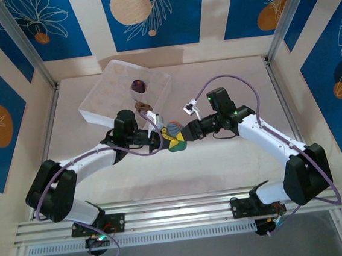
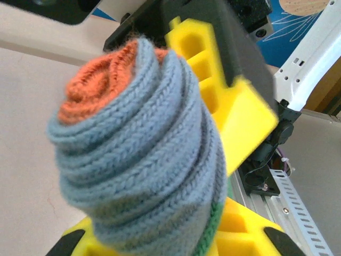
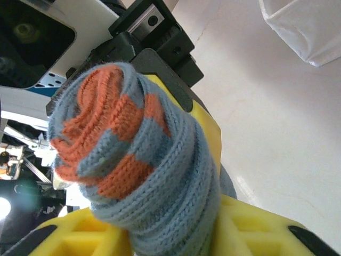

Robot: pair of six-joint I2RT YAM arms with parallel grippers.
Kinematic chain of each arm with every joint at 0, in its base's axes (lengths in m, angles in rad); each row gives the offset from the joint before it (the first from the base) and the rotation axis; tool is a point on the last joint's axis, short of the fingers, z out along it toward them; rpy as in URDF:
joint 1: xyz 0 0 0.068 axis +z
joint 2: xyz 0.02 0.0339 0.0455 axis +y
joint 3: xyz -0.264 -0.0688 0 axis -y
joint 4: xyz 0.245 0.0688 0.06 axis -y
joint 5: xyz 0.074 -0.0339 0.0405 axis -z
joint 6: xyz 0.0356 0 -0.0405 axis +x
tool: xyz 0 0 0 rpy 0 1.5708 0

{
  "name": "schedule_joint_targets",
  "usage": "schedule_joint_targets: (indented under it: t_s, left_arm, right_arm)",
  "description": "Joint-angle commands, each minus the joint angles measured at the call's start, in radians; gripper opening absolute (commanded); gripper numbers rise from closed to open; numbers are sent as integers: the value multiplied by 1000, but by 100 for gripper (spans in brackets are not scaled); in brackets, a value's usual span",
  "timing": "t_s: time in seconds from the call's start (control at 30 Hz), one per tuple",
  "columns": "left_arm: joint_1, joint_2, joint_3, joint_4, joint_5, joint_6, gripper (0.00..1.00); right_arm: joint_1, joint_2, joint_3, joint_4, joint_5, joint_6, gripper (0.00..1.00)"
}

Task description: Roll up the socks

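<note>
Rolled blue-grey sock (image 1: pixel 174 131) sits mid-frame above the table (image 1: pixel 224 177), left end effector (image 1: pixel 168 141) clamped on it, right end effector (image 1: pixel 184 135) grip can't tell; a one-sided pinch could let it unwind or drop.

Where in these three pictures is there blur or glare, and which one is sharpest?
Top external: evenly lit and sharp throughout, with only faint shadows on the table. Left wrist: the rolled sock sits very close, its knit slightly soft, the background sharper. Right wrist: the knit is crisp, a bright flare glows at the lower left, and the white box looks washed out.
</note>
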Motion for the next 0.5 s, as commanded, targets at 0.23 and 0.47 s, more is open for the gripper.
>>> schedule_joint_targets:
  t_s: [0.23,0.47]
  left_arm:
    - [109,-132,12,-207,-161,43,0]
    - [232,-334,-12,-481,-582,107,0]
  right_arm:
    - [-59,-7,82,-37,306,137,61]
    - [-7,200,299,-128,588,241,58]
